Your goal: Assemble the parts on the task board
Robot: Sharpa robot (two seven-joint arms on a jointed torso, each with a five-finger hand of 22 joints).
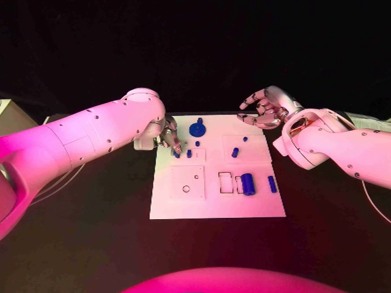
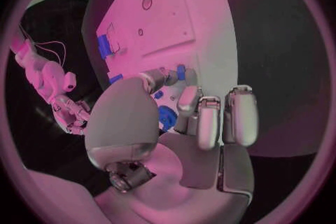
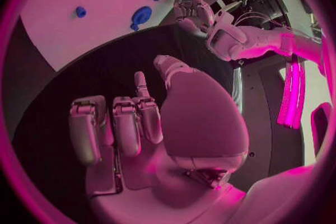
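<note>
Black tabletop (image 1: 90, 244) carrying the white task board (image 1: 215, 204), which lies at the centre of the head view, long side running away from the robot.

Left hand (image 1: 167, 138), at the board's upper left edge: fingers reach down among small blue parts there; in the left wrist view a small blue peg (image 2: 181, 71) sits at the fingertips, but whether it is pinched or merely touched cannot be told.

Right hand (image 1: 266, 108), above the board's upper right corner: raised, fingers curled loosely apart, holding nothing.

Parts, by size: a blue disc-shaped piece (image 1: 197, 129) near the board's top centre; a blue cylinder (image 1: 247, 184) lying beside a rectangular recess at right of centre; a slim blue bar (image 1: 272, 184) just right of it; short pegs (image 1: 235, 152) scattered between.

The step in hand appears to be seating a peg at the left edge. Done well, the peg should be kept upright over its hole and pressed straight down; a tilted peg would likely jam.
</note>
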